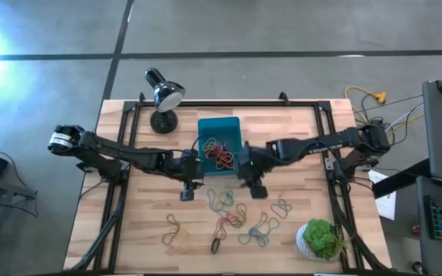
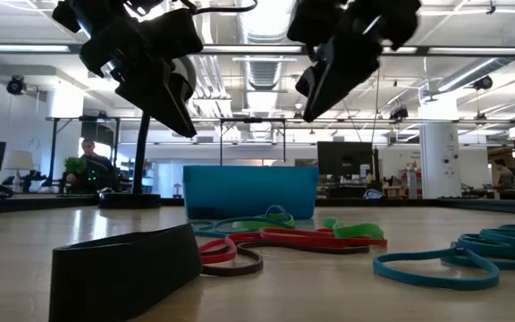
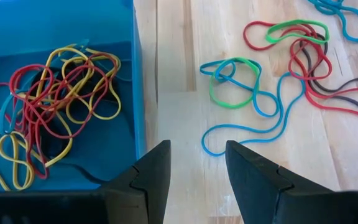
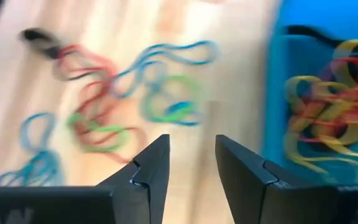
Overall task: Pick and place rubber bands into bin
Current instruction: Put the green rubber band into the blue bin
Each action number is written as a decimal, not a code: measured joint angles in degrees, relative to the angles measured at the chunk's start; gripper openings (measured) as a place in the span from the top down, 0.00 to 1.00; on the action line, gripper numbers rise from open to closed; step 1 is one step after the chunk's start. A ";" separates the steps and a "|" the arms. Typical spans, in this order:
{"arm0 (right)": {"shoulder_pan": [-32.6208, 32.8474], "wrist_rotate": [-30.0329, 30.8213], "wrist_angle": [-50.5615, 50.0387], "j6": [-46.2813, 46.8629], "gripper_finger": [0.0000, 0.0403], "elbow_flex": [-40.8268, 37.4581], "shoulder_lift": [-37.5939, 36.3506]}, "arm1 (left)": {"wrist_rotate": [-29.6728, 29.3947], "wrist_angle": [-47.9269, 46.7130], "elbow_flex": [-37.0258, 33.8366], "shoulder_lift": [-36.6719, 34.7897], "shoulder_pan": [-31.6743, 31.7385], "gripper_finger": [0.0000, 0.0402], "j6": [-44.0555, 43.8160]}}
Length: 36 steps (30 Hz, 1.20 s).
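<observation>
teal plastic makes up the bin (image 1: 219, 127), which sits near the far edge of the wooden surface (image 1: 298, 130), about in the middle. it already holds a heap of rubber bands (image 1: 219, 153) in red and yellow, with a bit of blue. more loose bands (image 1: 236, 218) lie toward the near edge, spread out in red, green, blue and brown, and one dark loop (image 1: 216, 246) lies closest to that edge.

both arms hang just at the near side of the bin. the left gripper (image 3: 196, 168) floats above the bin's near wall, and its jaws are apart with nothing between them. the right gripper (image 4: 191, 163) is just beside it, over bare wood next to the bin. its jaws are apart too and they hold nothing. i think the left one is parked there because it is the spot between the pile and the bin, so each trip is short.

the bin has low walls, so a band has to be lifted over the rim. the two grippers are very close, so they could bump if both go for the same band. the loose bands cross over each other, so one pinch may lift more than one.

a black desk lamp (image 1: 162, 96) stands by the bin near the far left corner, and a green plant in a white pot (image 1: 321, 239) stands at the near right corner. neither blocks the way.
</observation>
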 joint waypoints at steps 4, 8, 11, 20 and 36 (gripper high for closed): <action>4.25 -0.11 5.54 2.51 0.71 -3.92 0.04 | 0.00 1.99 -1.35 0.02 0.00 0.66 -0.01; 7.09 -0.09 12.66 4.82 0.72 -8.30 0.17 | 0.00 4.76 -3.21 0.02 0.00 0.66 -0.05; 8.42 -0.08 16.73 6.28 0.73 -9.94 0.17 | 0.00 4.95 -3.79 0.02 0.00 0.66 -0.47; 12.91 1.05 27.63 7.03 0.77 -14.68 3.26 | 0.00 7.32 -4.05 0.02 -0.18 0.66 -0.63; 15.25 7.10 28.35 7.65 0.82 -14.75 9.55 | 0.67 9.03 -4.05 0.02 -6.05 0.66 0.95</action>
